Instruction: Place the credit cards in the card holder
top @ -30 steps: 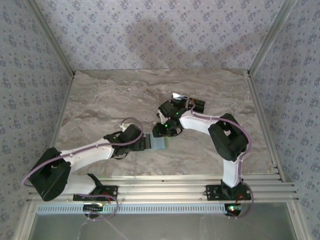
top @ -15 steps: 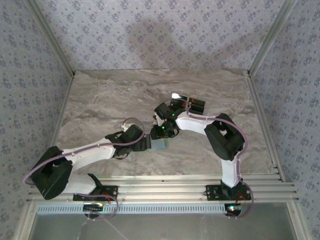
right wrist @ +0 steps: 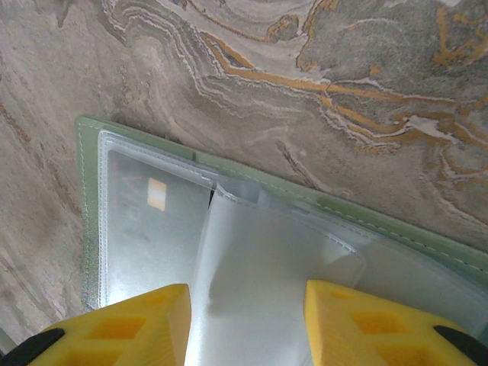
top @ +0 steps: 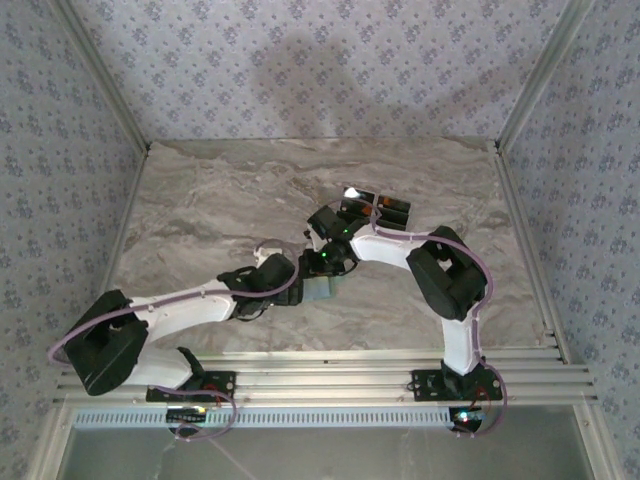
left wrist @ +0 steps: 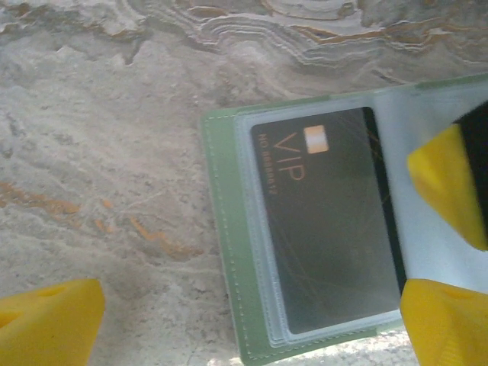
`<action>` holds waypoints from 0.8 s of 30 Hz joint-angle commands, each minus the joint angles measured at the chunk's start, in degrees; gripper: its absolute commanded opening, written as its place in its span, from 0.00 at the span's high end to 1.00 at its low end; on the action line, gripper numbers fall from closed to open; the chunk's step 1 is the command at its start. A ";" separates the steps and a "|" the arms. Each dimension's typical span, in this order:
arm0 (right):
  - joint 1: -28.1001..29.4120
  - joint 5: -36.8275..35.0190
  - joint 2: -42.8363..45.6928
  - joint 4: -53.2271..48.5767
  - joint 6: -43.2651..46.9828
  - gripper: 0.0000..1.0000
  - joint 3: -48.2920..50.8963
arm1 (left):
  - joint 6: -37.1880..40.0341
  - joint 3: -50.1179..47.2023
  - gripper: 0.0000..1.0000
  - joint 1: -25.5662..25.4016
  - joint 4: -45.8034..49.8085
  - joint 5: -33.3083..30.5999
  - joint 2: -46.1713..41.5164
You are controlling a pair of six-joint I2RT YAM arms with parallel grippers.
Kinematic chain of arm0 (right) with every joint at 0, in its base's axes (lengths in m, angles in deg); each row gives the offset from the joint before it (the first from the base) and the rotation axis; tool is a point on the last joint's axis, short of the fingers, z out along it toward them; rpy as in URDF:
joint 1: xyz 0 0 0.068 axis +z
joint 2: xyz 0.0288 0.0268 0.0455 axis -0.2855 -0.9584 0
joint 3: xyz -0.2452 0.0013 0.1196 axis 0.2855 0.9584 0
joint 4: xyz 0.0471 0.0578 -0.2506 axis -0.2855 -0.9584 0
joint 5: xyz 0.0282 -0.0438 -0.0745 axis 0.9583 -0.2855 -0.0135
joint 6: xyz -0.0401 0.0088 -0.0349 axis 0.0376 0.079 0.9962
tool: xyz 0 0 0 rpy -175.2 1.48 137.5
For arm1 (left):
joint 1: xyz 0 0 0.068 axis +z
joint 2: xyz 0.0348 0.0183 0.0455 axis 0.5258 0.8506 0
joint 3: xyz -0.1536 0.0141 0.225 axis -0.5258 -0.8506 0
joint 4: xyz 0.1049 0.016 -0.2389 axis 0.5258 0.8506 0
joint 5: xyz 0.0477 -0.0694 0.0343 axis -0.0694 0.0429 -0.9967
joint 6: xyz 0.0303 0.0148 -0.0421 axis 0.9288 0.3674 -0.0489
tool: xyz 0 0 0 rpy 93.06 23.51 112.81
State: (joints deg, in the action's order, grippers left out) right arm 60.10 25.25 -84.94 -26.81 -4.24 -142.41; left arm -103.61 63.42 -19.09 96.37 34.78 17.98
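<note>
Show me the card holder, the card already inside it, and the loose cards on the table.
card holder [left wrist: 221, 252]: left wrist view, on its green stitched border.
VIP card [left wrist: 332, 229]: left wrist view, middle of its black face.
loose cards [top: 397, 212]: top external view, on the right-hand black card.

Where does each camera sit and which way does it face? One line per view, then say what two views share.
Top external: above and behind, looking down on the table; left arm and right arm reach to the holder.
Left wrist: on the left arm, looking down at the card in the holder; its yellow fingers at the bottom corners.
Right wrist: looking down at the holder's clear sleeve, between its fingers.
Shared: both wrist views show that card.
</note>
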 commanded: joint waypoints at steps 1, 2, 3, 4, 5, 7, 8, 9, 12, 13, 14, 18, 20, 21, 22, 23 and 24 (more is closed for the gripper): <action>0.18 0.56 -1.88 -0.80 -0.96 0.54 1.28 | 1.40 1.12 0.00 -1.15 -3.14 -0.90 0.96; 0.18 0.58 -1.86 -0.84 -1.00 0.54 1.34 | 1.57 1.09 0.00 -1.43 -3.82 -0.87 1.17; 0.18 0.54 -1.86 -0.84 -1.01 0.54 1.42 | 1.61 1.07 0.00 -1.70 -4.34 -0.85 1.40; 0.18 0.54 -1.79 -0.83 -1.03 0.54 1.43 | 1.80 1.22 0.00 -1.99 -5.01 -0.81 1.72; 0.18 0.55 -1.77 -0.77 -1.13 0.54 1.52 | 1.90 1.41 0.00 -2.17 -5.40 -0.81 2.15; 0.24 0.56 -1.83 -0.66 -1.13 0.54 1.56 | 2.11 1.80 0.00 -2.51 -6.00 -0.90 3.14; 0.18 0.54 -1.68 -0.63 -1.21 0.54 1.61 | 2.19 1.91 0.00 -2.62 -6.35 -1.01 3.59; 0.18 0.54 -1.70 -0.59 -1.15 0.54 1.67 | 2.23 2.03 0.00 -2.67 -6.69 -1.02 4.07; 0.10 0.62 -1.68 -0.71 -1.23 0.54 1.61 | 2.24 2.64 0.00 -2.72 -6.96 -1.43 5.76; 0.13 0.62 -1.67 -0.74 -1.23 0.54 1.65 | 2.16 2.89 0.00 -2.72 -6.77 -1.67 6.30; 0.09 0.69 -1.63 -0.70 -1.20 0.54 1.61 | 2.08 3.14 0.00 -2.72 -6.72 -2.02 6.96; 0.02 0.88 -1.51 -0.79 -1.30 0.54 1.52 | 1.68 3.95 0.00 -2.86 -5.22 -3.69 9.17; 0.01 1.05 -1.13 -0.88 -1.31 0.54 1.52 | 1.35 3.79 0.00 -2.98 -4.84 -4.23 9.73; -0.09 1.09 -0.73 -0.92 -1.31 0.54 1.52 | 1.10 3.44 0.00 -2.98 -4.83 -4.28 9.98; -0.17 1.06 -0.25 -0.98 -1.39 0.54 1.60 | 1.00 3.20 0.00 -2.98 -4.83 -4.38 10.10; -0.34 1.14 0.44 -0.94 -1.45 0.54 1.69 | 0.72 2.89 0.00 -2.98 -4.83 -4.41 10.19; -0.50 1.23 1.33 -0.94 -1.53 0.54 1.93 | 0.40 2.60 0.00 -2.98 -4.83 -4.52 10.30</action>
State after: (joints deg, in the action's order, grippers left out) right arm 59.92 25.82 -84.92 -26.11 -4.65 -142.08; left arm -102.39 65.85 -21.71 90.84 32.15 27.71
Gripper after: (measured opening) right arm 0.460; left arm 0.997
